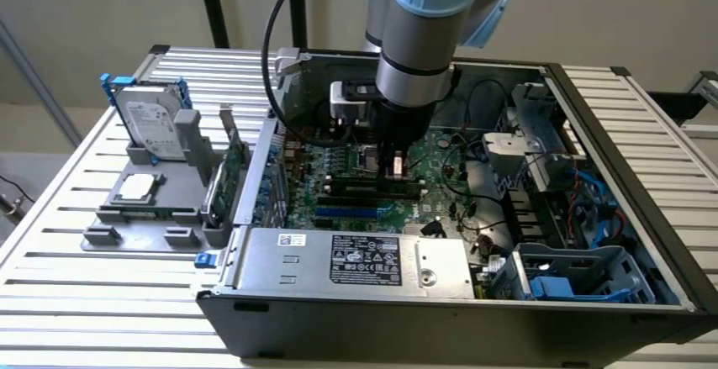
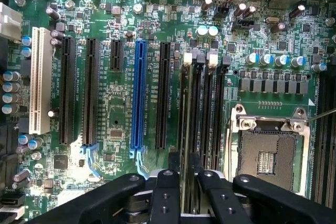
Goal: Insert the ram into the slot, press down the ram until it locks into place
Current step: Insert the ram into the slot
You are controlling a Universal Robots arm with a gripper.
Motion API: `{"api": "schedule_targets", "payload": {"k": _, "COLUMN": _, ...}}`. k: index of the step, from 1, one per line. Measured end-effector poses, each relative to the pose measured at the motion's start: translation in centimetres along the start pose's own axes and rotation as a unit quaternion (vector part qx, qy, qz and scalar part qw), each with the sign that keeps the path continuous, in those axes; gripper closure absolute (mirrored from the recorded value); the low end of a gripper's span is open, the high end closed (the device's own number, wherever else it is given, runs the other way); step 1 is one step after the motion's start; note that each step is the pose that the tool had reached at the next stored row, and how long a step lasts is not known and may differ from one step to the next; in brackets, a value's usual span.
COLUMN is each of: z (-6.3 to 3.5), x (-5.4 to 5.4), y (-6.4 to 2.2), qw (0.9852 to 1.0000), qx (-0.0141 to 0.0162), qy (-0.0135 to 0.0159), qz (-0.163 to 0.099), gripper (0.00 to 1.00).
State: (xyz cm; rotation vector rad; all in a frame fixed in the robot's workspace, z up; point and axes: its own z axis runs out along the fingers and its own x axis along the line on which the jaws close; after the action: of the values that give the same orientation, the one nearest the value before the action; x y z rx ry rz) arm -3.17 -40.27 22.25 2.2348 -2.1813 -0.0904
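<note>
My gripper reaches down into the open computer case over the motherboard. Its two black fingers stand on either side of the ram. I see the ram edge-on as a long thin dark-green strip, and the gripper is partly open around it. The ram lies along the outermost of several parallel black slots with white end clips, beside the processor socket. Whether it is seated in that slot cannot be told. In the exterior view the gripper hangs just above the dark slots.
A blue socket, black expansion sockets and a white socket run parallel nearby. The metal-framed processor socket lies beside the slots. A power supply sits at the case front. Outside are a hard drive, an upright green card and a grey fixture.
</note>
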Motion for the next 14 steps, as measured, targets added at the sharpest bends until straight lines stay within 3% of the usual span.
{"api": "schedule_targets", "payload": {"k": 6, "z": -2.30, "x": -0.1, "y": 0.43, "qw": 1.0000, "qx": 0.0000, "qy": -0.0001, "qz": 0.000, "gripper": 0.78}}
{"api": "schedule_targets", "payload": {"k": 14, "z": -2.50, "x": -0.1, "y": 0.47, "qw": 1.0000, "qx": 0.0001, "qy": -0.0003, "qz": 0.000, "gripper": 0.89}}
